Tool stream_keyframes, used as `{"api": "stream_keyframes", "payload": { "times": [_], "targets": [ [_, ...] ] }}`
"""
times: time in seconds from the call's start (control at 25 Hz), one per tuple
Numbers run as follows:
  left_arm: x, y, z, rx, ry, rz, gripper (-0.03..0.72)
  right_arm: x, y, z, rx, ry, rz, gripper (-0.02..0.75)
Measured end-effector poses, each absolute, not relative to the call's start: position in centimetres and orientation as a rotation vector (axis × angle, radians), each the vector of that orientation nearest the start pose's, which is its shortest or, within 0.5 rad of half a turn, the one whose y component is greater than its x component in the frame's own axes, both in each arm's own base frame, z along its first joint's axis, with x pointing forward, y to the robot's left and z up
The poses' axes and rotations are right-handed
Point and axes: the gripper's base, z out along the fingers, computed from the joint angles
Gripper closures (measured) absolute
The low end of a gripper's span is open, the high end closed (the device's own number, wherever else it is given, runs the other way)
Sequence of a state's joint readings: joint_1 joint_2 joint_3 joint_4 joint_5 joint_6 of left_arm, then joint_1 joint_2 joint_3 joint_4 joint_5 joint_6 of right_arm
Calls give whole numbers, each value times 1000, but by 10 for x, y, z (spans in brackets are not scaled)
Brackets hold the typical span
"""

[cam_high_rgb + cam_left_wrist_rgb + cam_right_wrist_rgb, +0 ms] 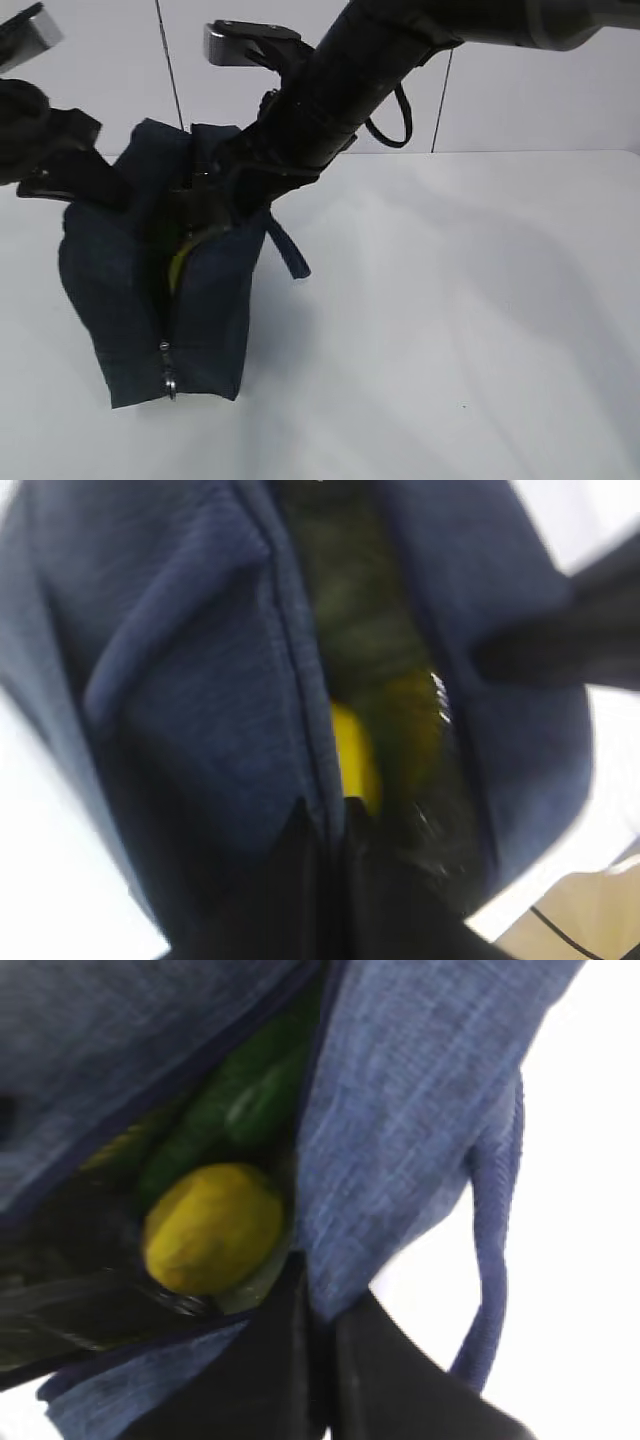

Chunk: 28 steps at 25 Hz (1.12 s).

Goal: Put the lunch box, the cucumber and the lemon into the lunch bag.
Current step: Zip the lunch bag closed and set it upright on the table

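The navy lunch bag hangs from both grippers over the left of the table with its top open. Inside it the yellow lemon lies on the dark green cucumber. A pale green sliver under the lemon looks like the lunch box lid. My right gripper is shut on the bag's rim fabric beside the lemon. My left gripper is shut on the opposite rim, and the lemon shows just past its fingertips. In the exterior view both grippers are at the bag's mouth, and a yellow streak shows through the front slit.
The bag's zipper pull hangs low on the front. A loop handle droops over the right side. The white table stretches to the right of the bag. A wall stands behind.
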<state>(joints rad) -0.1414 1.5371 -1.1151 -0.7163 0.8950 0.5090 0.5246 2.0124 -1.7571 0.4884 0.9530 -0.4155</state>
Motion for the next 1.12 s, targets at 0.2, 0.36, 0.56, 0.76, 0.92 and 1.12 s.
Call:
{"api": "stream_keyframes", "payload": {
  "times": [0.2,0.36,0.56,0.76,0.92,1.12],
  "targets": [
    [298,-123,280,398,2489,-797,694,368,237,286,-937,2480,436,729],
    [302,-132,283,355,2425,-795,694,364,229,306,-890,2442,381,729],
    [303,-130,275,289,2410,-770,694,358,223,308,-846,2421,352,729],
    [284,-138,255,299,2400,-733,694,341,210,282,-743,2399,359,729],
    [266,-141,263,315,2277,-659,694,314,192,274,-624,2297,391,729],
    [261,-146,263,289,2157,-542,694,302,181,268,-550,2198,390,729]
  ]
}}
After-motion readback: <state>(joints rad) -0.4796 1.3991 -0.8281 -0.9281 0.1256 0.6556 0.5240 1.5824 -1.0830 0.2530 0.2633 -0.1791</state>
